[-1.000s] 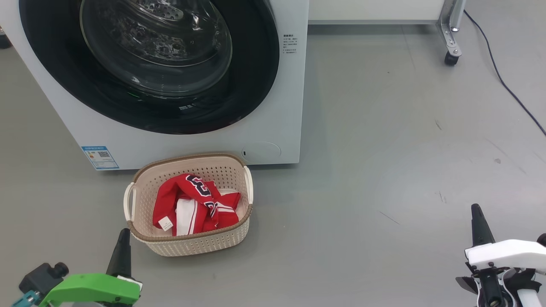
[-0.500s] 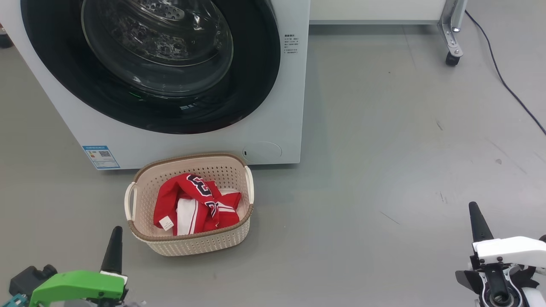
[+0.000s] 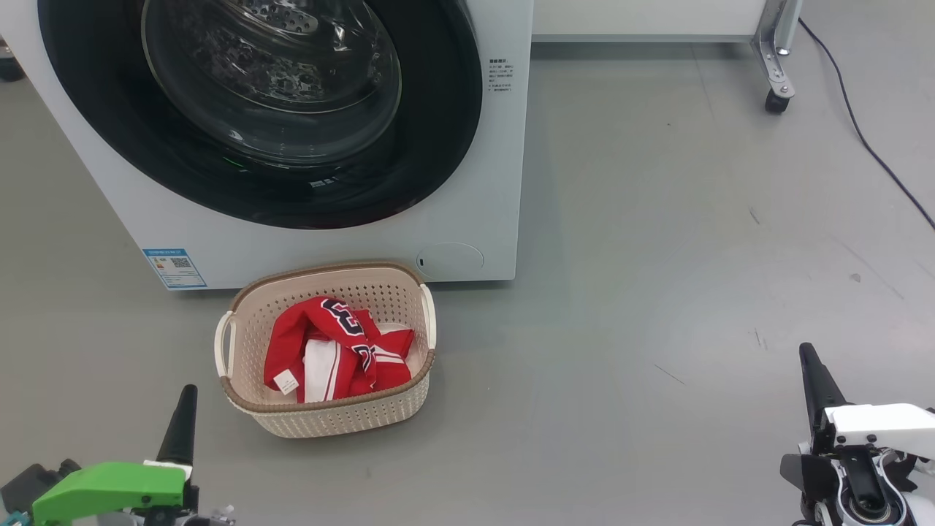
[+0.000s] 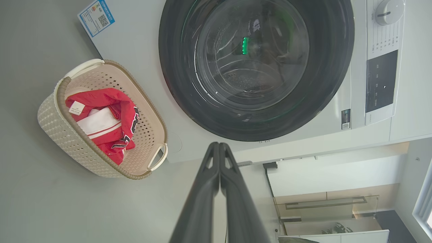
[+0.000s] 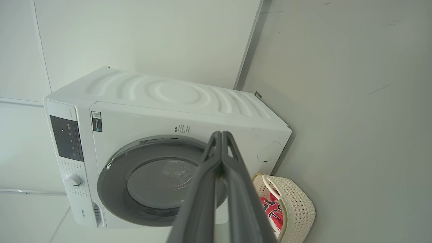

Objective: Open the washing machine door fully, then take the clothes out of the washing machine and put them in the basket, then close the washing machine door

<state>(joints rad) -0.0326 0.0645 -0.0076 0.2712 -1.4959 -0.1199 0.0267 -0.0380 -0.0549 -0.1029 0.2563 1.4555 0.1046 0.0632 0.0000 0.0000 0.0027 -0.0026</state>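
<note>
The white washing machine (image 3: 482, 183) stands at the upper left with its black-rimmed door (image 3: 438, 146) flush against the front; the door (image 4: 256, 67) (image 5: 158, 189) looks closed in both wrist views too. In front of it on the floor sits the cream basket (image 3: 329, 420) (image 4: 57, 125) (image 5: 297, 209) holding the red and white clothes (image 3: 332, 351) (image 4: 101, 118) (image 5: 273, 209). My left gripper (image 3: 182, 416) (image 4: 218, 145) is shut and empty, low left of the basket. Far off at the lower right, my right gripper (image 3: 809, 365) (image 5: 221, 135) is shut and empty as well.
Grey floor stretches wide to the right of the machine. A wheeled metal leg (image 3: 774, 73) stands at the upper right, with a dark cable (image 3: 869, 146) running down the right side. A white cabinet base (image 3: 643, 22) lies behind.
My left gripper has drawn back leftward, away from the basket. The right gripper has shifted slightly. The view has drifted a little; machine and basket stay put.
</note>
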